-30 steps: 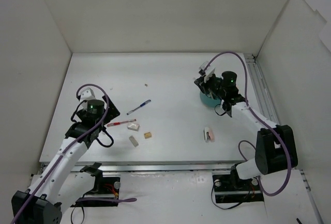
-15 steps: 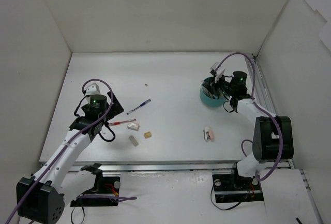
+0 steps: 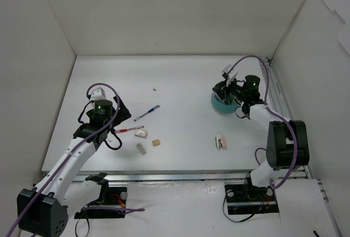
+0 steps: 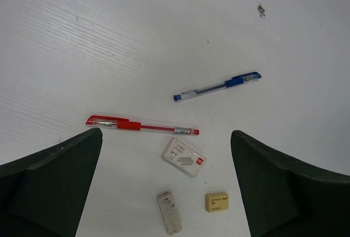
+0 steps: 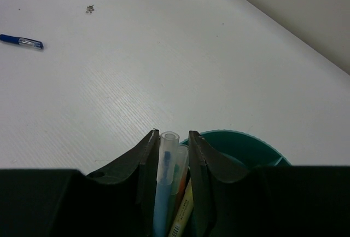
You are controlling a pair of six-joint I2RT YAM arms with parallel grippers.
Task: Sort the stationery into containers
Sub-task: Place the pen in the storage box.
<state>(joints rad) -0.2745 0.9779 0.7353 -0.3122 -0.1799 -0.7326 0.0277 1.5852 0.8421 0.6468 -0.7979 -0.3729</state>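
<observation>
The left gripper (image 3: 117,115) is held above the left side of the table (image 3: 180,78), its jaws spread wide with nothing between them. In the left wrist view its two dark fingers (image 4: 52,179) are seen at the lower corners. Between and beyond them, loose items are laid flat on the table. A red pen (image 4: 141,126) lies across the middle, and a blue pen (image 4: 216,86) lies farther off at an angle. A small white box (image 4: 184,156) sits just beside the red pen's back end. A tan eraser (image 4: 217,201) and a greyish-white eraser (image 4: 169,220) lie nearer the camera. None of these is touched by the gripper. A dark speck (image 4: 261,10) is noted farther out on the surface. A white and pink item (image 3: 220,142) is seen alone in the overhead view, nearer the right arm and well apart from the other loose items. The teal cup (image 3: 219,105) stands at the right side of the table, and the right gripper (image 5: 173,133) is positioned directly over it. The right jaws are set narrow, and a clear-barrelled pen (image 5: 167,160) is seen upright between them, with a yellow marker (image 5: 184,215) beside it lower down. Whether the pen is clamped or merely flanked cannot be told. Its lower end is hidden by the fingers, so the compartment it occupies cannot be made out.
</observation>
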